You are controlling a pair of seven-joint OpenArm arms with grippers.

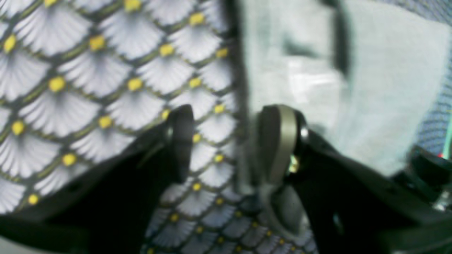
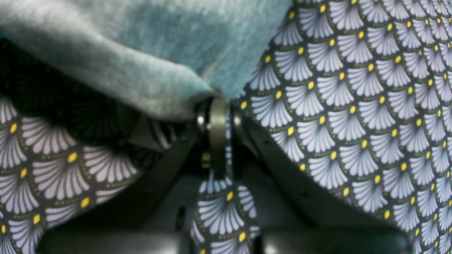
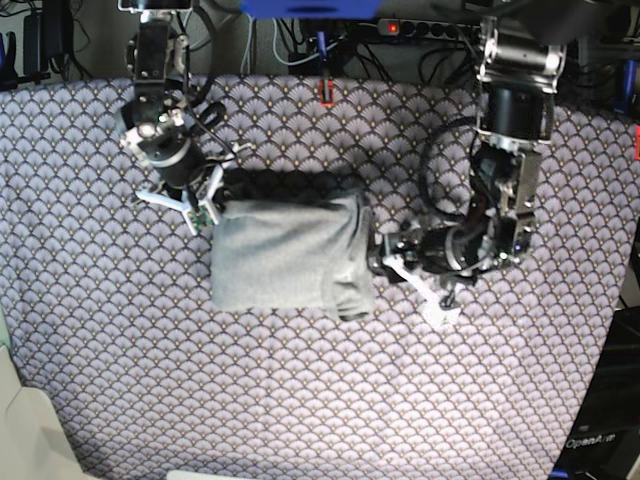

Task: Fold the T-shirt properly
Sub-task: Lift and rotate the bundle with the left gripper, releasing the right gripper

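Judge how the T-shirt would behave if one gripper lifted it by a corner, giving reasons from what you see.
The T-shirt would likely sag and unfold: it is soft knit, and in the right wrist view the corner pinched by the right gripper already droops in a fold. It probably weighs little, being thin cloth. Pushed, it would likely bunch rather than slide whole on the patterned cloth.

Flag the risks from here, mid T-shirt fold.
1. Right hand is shut on a T-shirt corner; lifting further could drag the folded stack askew.
2. Left hand stands open at the shirt's opposite edge, over the patterned cloth; closing there might pinch that cloth too.
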